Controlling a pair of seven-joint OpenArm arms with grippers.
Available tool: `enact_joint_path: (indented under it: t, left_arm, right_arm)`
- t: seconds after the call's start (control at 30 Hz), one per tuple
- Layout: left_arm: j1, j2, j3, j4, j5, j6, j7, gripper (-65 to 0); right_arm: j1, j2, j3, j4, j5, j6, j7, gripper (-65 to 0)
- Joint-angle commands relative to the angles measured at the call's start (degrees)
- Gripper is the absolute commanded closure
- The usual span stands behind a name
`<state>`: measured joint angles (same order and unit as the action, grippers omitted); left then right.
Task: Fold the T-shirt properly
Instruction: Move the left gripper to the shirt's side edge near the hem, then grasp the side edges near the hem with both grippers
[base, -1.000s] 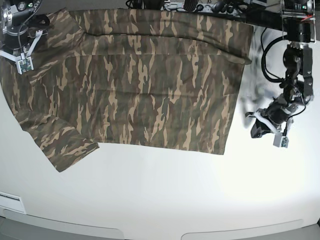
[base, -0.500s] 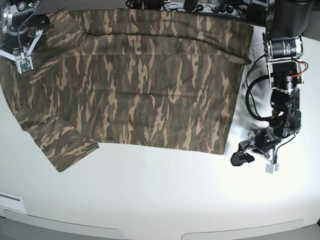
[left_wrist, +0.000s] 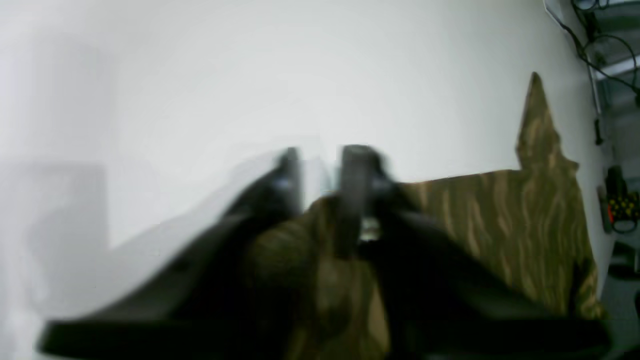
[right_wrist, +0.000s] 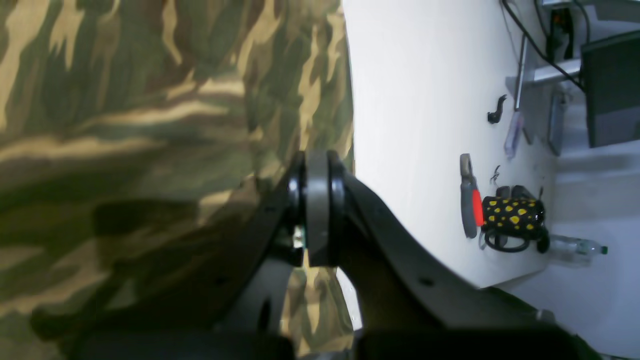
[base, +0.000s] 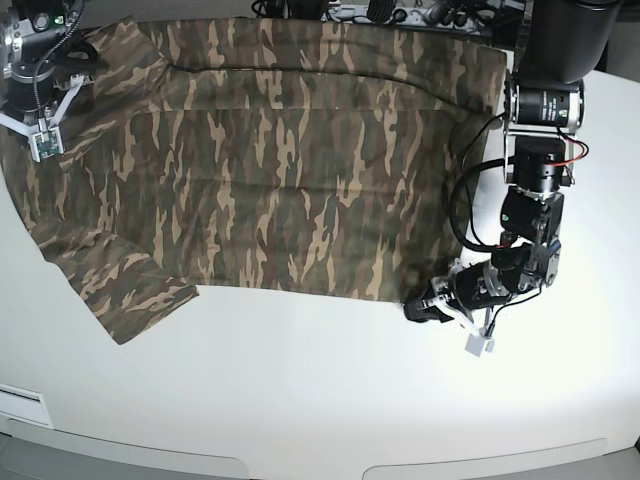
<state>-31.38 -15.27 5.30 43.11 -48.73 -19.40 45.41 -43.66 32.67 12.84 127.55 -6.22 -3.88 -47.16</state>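
Note:
The camouflage T-shirt (base: 280, 170) lies spread flat over the far half of the white table; it also shows in the left wrist view (left_wrist: 525, 225) and the right wrist view (right_wrist: 125, 125). My left gripper (base: 420, 308) is low at the shirt's near right hem corner. In the blurred left wrist view the left gripper (left_wrist: 322, 170) has its fingers a little apart, with cloth just under and behind them. My right gripper (base: 45, 140) is over the shirt's far left sleeve area. In its wrist view the right gripper (right_wrist: 317, 210) is shut; whether it pinches cloth cannot be told.
The bare white table (base: 320, 400) fills the near half. A red-handled tool (right_wrist: 470, 200), a black object with yellow dots (right_wrist: 512, 215) and a bottle (right_wrist: 575, 245) lie at the table's edge beyond the shirt. Cables (base: 400, 12) run along the back.
My left arm has swung down and to the left, from the bare table right of the shirt to its near right hem corner. The right gripper has barely moved.

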Motion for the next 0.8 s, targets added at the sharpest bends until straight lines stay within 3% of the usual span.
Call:
enact_joint_path:
  t: [0.0, 0.2, 0.43, 0.53, 0.6, 0.63, 0.77]
  left_arm:
    - [0.4, -0.3, 0.6, -0.5, 4.3, 2.6, 5.7, 0.0]
    - [0.3, -0.3, 0.6, -0.5, 4.3, 1.2, 6.1, 0.0]
    - [-0.8, -0.3, 0.6, -0.4, 4.3, 0.7, 6.1, 0.0]
    - [-1.1, -0.3, 0.6, -0.4, 4.3, -2.0, 6.2, 0.0]
    - [-1.0, -0.3, 0.6, -0.4, 4.3, -2.1, 6.7, 0.0]
    - [-1.0, -0.3, 0.6, -0.4, 4.3, -2.1, 7.0, 0.0]
    - [-1.0, -0.3, 0.6, -0.4, 4.3, -2.1, 7.2, 0.0]
  right_arm:
    - [0.7, 0.8, 0.5, 1.0, -1.1, -0.6, 0.9, 0.0]
    - [5.8, 0.8, 0.5, 1.0, 2.9, -0.1, 1.1, 0.0]
    - [12.6, 0.8, 0.5, 0.8, 6.7, 4.5, 4.7, 0.0]
    - [17.9, 0.8, 0.4, -1.4, 8.9, 6.9, 7.2, 0.0]
    - [22.3, 0.8, 0.4, -5.5, 12.5, 8.9, 8.0, 0.0]
    - [24.7, 0.8, 0.4, -8.4, 13.9, 10.1, 8.5, -1.4]
    - [36.4, 0.8, 0.4, -23.5, 17.2, 12.6, 9.2, -24.6]
